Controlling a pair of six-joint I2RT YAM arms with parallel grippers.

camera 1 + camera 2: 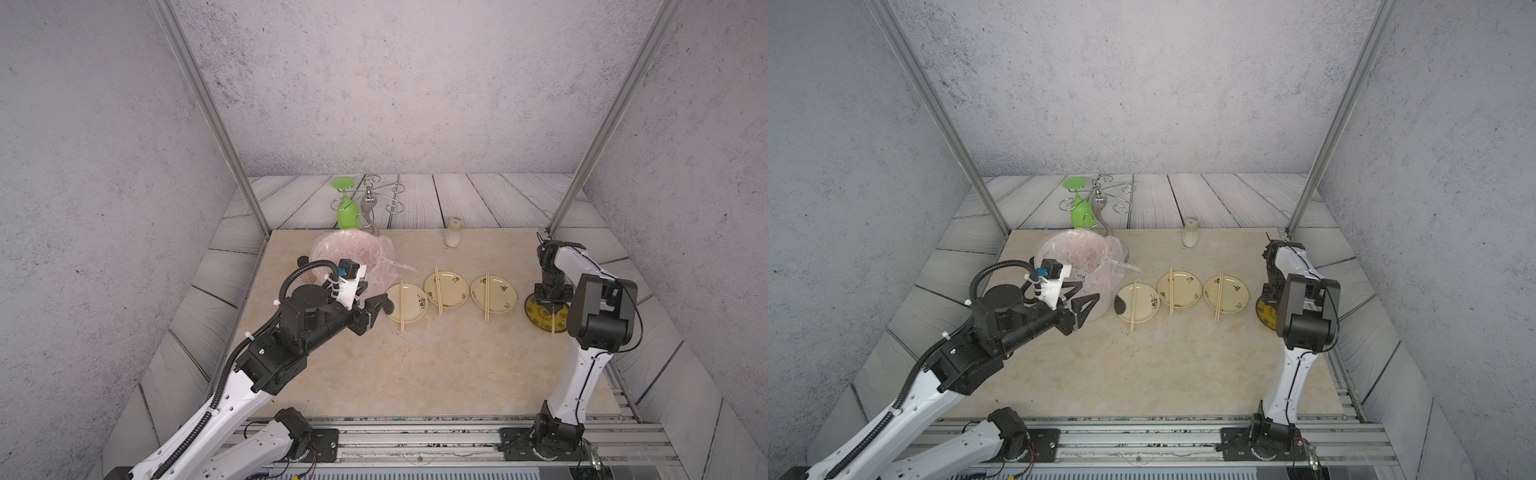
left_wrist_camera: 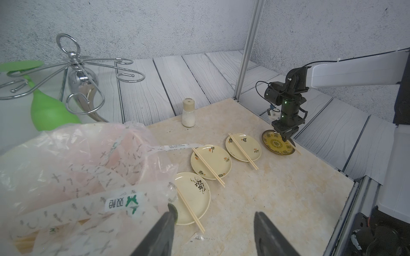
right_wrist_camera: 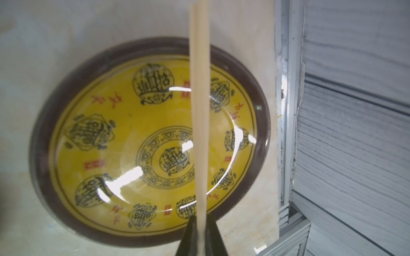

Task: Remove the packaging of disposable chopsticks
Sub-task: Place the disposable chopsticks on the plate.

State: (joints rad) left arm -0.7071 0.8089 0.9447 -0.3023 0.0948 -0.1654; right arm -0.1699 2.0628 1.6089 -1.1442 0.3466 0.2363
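Chopsticks (image 3: 199, 110) sit pinched in the right hand (image 3: 200, 218), stretched across the yellow plate (image 3: 40, 144). Left hand (image 2: 216, 223) gapes wide and empty beside the bin bag (image 2: 77, 155), from which a sleeve (image 2: 175, 146) pokes out. Three other pairs (image 1: 402, 305) lie across pale plates (image 1: 455, 291) on the desk (image 1: 415, 365).

table (image 1: 415, 365): beige stone-look top | row of three mid-table: left cream plate (image 1: 413, 313), middle cream plate (image 1: 453, 291), right cream plate (image 1: 500, 297) | yellow plate (image 2: 275, 144): dark rim, right of row, apart | shaker (image 1: 452, 233): upright, near back edge | chrome rack (image 1: 370, 199): back left, green glass (image 1: 347, 212) hung upside down | bin (image 1: 345, 249): pinkish liner, just before rack
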